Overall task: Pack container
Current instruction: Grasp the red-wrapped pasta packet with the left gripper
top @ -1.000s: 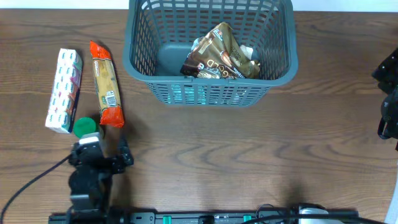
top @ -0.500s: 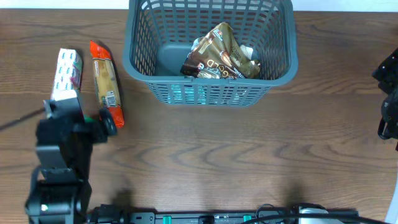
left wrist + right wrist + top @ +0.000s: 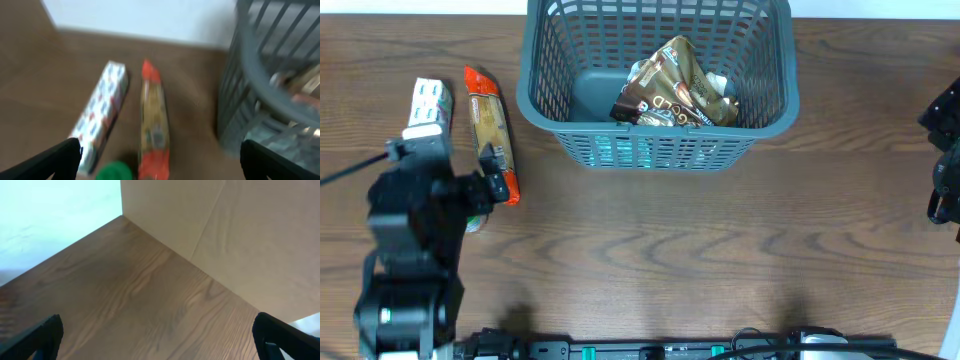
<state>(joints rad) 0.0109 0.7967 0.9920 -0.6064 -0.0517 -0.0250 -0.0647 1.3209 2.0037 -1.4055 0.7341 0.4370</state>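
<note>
Basket (image 3: 660,150) upright at the table's (image 3: 720,240) far edge, centre; brown snack bag (image 3: 670,90) inside, toward the right. Left of it, apart: orange packet (image 3: 490,140), then white box (image 3: 428,105), lying parallel. Green cap (image 3: 114,171) at the packet's near end. Left gripper (image 3: 160,150) above these, jaws spread wide, nothing held. Right gripper (image 3: 157,330) over bare table at the right edge, jaws spread, empty.

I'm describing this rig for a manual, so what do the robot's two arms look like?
Both arms are black and blocky. The left arm carries a pale grey block near its wrist and a thin black cable. The right arm, barely in view, looks all black.
</note>
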